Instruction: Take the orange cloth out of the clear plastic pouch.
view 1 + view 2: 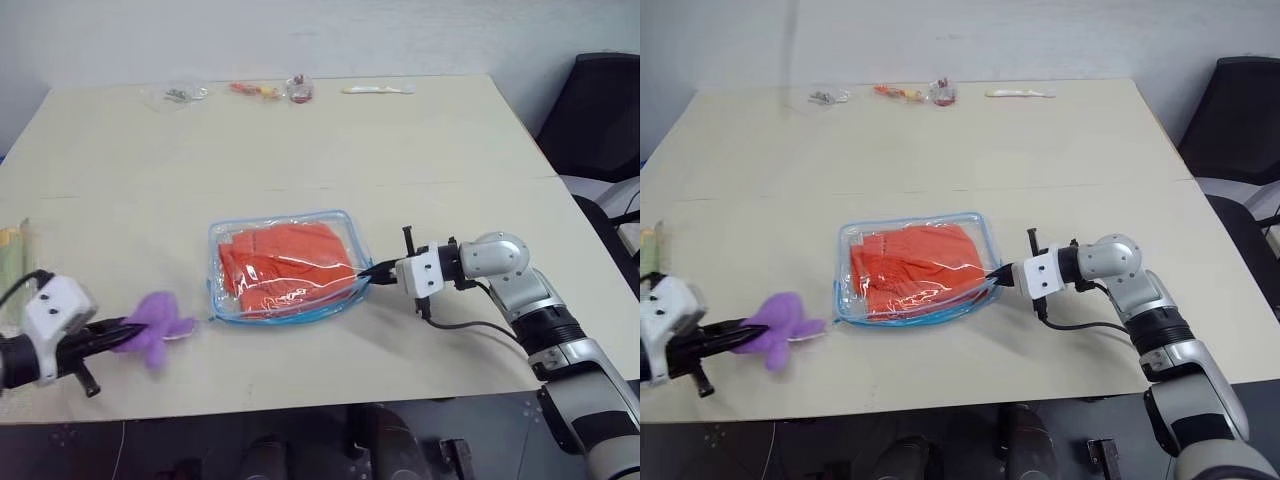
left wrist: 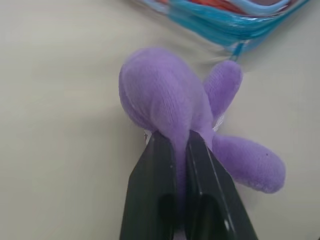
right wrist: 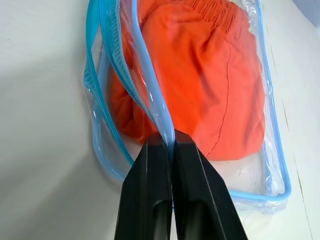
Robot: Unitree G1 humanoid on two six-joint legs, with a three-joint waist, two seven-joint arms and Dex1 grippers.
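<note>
Right now, right end effector [image 3: 172, 142] clamped on the clear plastic pouch [image 1: 286, 266] blue rim, orange cloth [image 3: 200, 80] inside, mid-surface; left end effector [image 2: 181, 145] pinching purple plush toy [image 2: 185, 110]. Best to drop the toy aside, keep rim pinned, reach through the mouth

The orange cloth [image 1: 285, 265] lies inside the clear plastic pouch [image 1: 345, 228] (mid-table), plush toy [image 1: 158, 325] to its left
</note>
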